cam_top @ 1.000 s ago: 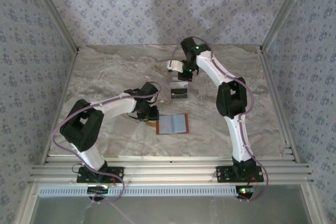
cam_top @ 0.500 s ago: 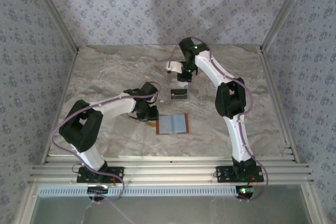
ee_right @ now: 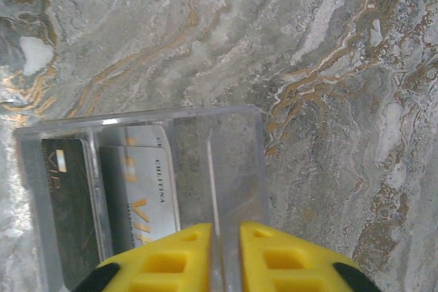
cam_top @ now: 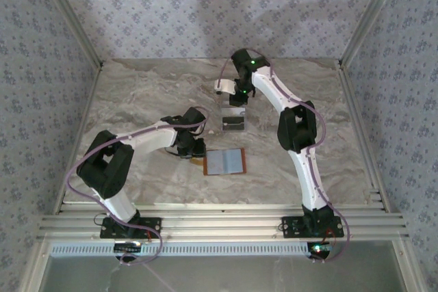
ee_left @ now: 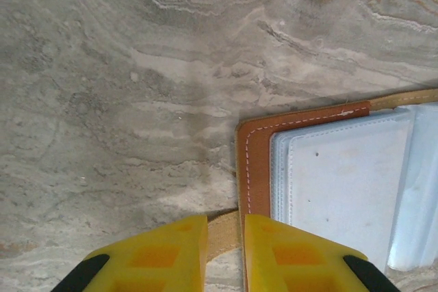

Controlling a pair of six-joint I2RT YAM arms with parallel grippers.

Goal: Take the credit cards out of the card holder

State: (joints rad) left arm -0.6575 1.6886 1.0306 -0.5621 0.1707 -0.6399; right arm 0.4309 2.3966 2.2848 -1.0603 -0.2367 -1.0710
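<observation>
Three credit cards, a dark one (ee_right: 68,217) and two overlapping silver ones (ee_right: 140,196), lay in the clear tray (ee_right: 137,115), ahead of the right gripper (ee_right: 224,259) and to the left of its fingertips. That gripper hung over the tray with its yellow fingers apart by a thin slit. I saw no card in the slit, but a wall of the tray ran straight toward it.

The left gripper (ee_left: 224,254) was nearly closed, its fingers a little apart over the thin tab (ee_left: 222,227) of the card holder (ee_left: 256,148). The holder lay open on the table (ee_left: 102,100), ahead of those fingers and to their right, its grey lining up. I could not tell whether a card was hidden in the pockets.

The task looked close to finished, I think. The danger was at the tray: if the right fingers went down or closed, they could catch the plastic wall, and the light tray could tip or slide and spill the cards. If the left arm lifted now, it would leave the holder on the table.
</observation>
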